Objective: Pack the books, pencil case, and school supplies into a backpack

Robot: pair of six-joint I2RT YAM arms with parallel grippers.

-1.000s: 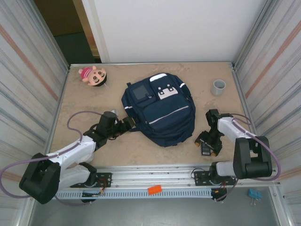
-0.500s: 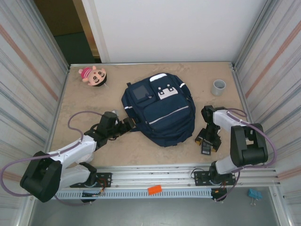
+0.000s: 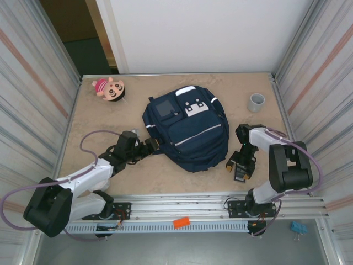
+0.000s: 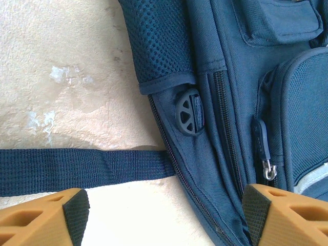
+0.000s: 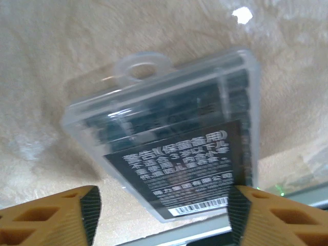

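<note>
The navy backpack (image 3: 187,130) lies flat in the middle of the table with its zips shut. My left gripper (image 3: 150,146) is at its left edge. In the left wrist view that gripper (image 4: 164,215) is open, with one finger over the loose strap (image 4: 77,169) and the other over the backpack's side (image 4: 230,102). My right gripper (image 3: 241,165) hangs over a small flat clear box with a dark label (image 3: 240,176), near the table's front edge. In the right wrist view that gripper (image 5: 163,215) is open astride the box (image 5: 174,148), which lies on the table. The right finger is at its edge and the left finger stands clear of it.
A pink plush doll (image 3: 110,88) lies at the back left and a grey cup (image 3: 256,102) stands at the back right. The metal rail (image 3: 182,201) runs along the table's front edge, just below the box. Corrugated walls close both sides.
The right arm has shifted slightly over the box and its jaws have narrowed around it. The left arm and the backpack have not moved.
</note>
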